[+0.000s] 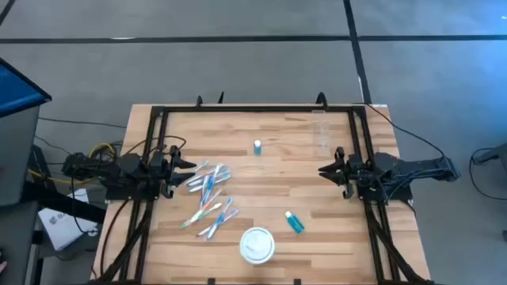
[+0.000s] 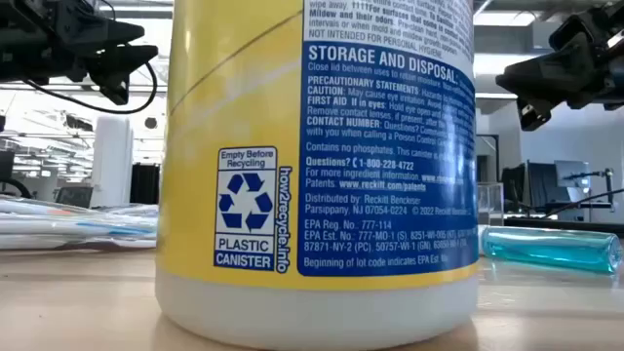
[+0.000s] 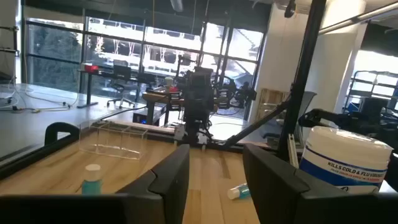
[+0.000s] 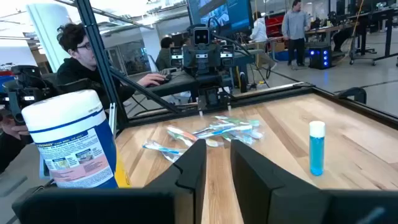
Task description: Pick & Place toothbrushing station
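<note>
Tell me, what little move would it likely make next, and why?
Probably the left claw drops onto the toothbrushes just ahead of it: it hangs open and empty beside the pile, while the clear divided holder near the table's far edge holds nothing.

Environment: open-plan robotics lab or workshop. A light butcher-block wooden table [image 1: 261,182] in a black metal frame [image 1: 253,110] stands on a grey concrete floor [image 1: 238,63]. Beyond it are desks with monitors [image 4: 214,12], seated and standing people [image 4: 78,59], cabling, large glazed windows [image 3: 124,43] and further equipment racks.
</note>
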Robot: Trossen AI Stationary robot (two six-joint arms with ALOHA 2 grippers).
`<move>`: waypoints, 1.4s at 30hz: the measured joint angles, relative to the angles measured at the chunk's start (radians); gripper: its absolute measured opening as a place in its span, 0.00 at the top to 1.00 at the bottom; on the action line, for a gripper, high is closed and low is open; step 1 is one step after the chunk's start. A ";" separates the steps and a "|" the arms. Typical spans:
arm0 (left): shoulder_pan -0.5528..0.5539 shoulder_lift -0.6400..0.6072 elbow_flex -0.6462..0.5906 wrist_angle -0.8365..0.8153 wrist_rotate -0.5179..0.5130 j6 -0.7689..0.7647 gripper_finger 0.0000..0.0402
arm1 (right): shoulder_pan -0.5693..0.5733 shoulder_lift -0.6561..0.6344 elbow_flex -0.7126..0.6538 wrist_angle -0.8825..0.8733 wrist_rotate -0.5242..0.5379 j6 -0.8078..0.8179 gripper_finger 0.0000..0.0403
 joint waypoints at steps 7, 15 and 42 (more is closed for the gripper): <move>0.000 0.000 0.000 0.000 0.000 0.000 0.64 | 0.000 0.000 0.000 -0.003 0.000 0.000 0.84; 0.000 0.000 0.000 -0.001 -0.002 0.000 0.64 | 0.000 0.000 0.000 -0.003 0.000 0.000 0.84; 0.000 0.084 0.000 0.016 0.000 -0.197 0.64 | 0.000 0.000 0.000 -0.003 0.000 -0.001 0.84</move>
